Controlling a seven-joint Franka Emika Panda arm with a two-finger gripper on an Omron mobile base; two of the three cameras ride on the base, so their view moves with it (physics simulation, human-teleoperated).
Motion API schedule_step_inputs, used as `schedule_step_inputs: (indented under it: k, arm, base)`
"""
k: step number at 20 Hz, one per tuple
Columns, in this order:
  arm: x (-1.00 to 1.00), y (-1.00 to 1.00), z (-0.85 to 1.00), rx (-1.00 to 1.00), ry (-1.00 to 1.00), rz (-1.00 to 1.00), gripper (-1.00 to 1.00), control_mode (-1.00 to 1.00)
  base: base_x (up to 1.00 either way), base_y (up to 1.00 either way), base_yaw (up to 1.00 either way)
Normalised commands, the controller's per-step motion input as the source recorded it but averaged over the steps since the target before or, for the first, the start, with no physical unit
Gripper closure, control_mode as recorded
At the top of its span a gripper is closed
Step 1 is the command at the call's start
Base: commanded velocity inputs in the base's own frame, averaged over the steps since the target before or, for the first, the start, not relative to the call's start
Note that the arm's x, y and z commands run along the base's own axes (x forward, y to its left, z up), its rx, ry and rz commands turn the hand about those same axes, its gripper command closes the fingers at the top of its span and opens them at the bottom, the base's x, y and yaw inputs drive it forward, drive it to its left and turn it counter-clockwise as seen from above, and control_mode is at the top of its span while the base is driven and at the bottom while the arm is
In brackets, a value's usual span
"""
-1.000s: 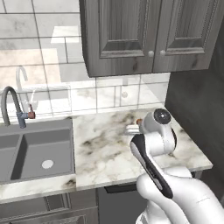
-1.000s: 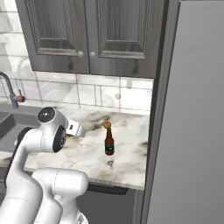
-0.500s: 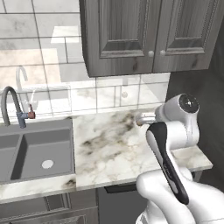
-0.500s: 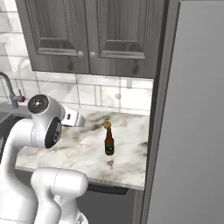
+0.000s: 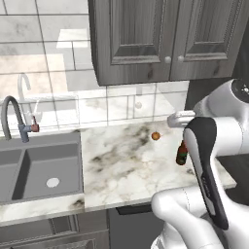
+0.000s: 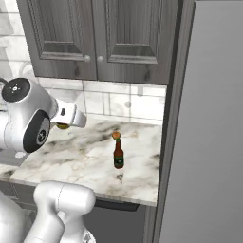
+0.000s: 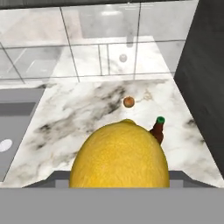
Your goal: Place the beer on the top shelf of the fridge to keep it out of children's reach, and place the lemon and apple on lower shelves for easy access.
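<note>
The yellow lemon (image 7: 120, 157) looms large at the bottom of the hand view, and my gripper (image 6: 64, 124) is shut on it above the marble counter. Its yellow edge (image 6: 61, 126) peeks out under the hand in the right base view. The beer (image 6: 118, 154) stands upright on the counter near the fridge (image 6: 209, 123); it also appears as a bottle (image 5: 182, 153) partly behind my arm. The reddish-orange apple (image 6: 116, 135) lies just behind it, seen too as apple (image 7: 128, 102). The fridge's grey door is closed, so the top shelf and lower shelves are hidden.
A grey sink (image 5: 34, 170) with a curved faucet (image 5: 14, 119) lies at the counter's left. Dark wood cabinets (image 6: 99, 38) hang above the counter. A tiled wall (image 5: 63, 73) backs it. The fridge's dark side (image 7: 205, 83) bounds the counter on the right.
My arm has swung upward and back toward my base, carrying the lemon higher above the counter. The beer and apple have stayed in place.
</note>
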Motion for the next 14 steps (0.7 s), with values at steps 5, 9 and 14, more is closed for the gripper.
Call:
schedule_step_inputs:
  k: [5, 9, 14]
  arm:
    - [-0.83, -0.1, 0.26, -0.05, 0.05, 0.0, 1.0, -1.0]
    - [-0.77, -0.03, 0.0, -0.07, 0.13, 0.0, 1.0, -1.0]
    - [-0.34, 0.0, 0.0, -0.04, 0.07, 0.0, 1.0, 1.0]
  base:
    - [0.0, 0.0, 0.0]
    - [0.0, 0.0, 0.0]
    - [-0.56, 0.0, 0.02]
